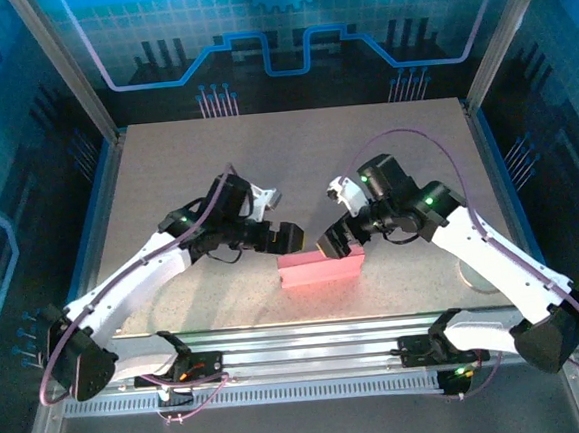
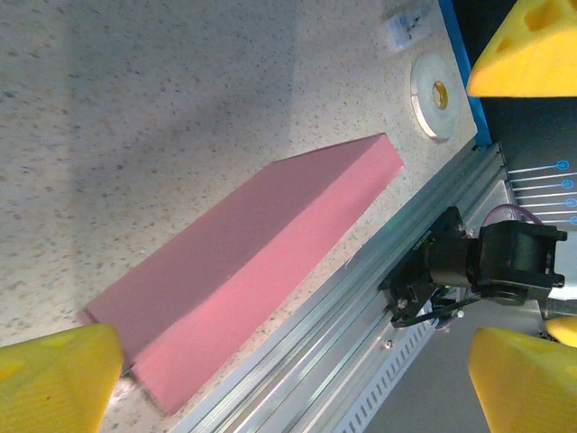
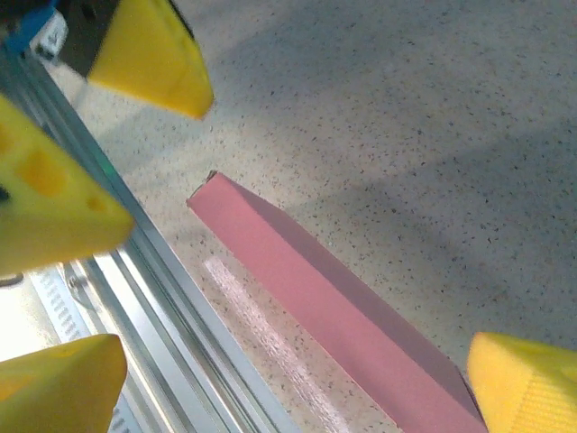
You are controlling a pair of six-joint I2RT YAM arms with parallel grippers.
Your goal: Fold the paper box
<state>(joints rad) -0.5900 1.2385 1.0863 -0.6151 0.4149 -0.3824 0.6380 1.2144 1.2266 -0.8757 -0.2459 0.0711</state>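
Matt paper box (image 2: 243, 262) — speckled matt table (image 2: 135, 108)

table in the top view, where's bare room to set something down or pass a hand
Free: the far half of the table, from the arms' wrists to the back edge. Crowded: near centre, where the paper box lies by the front rail with the left gripper and right gripper open close by it. A tape roll takes the near right corner.

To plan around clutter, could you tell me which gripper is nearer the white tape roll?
The right gripper: it hangs by the right half of the paper box, toward the tape roll; the left gripper is farther left.
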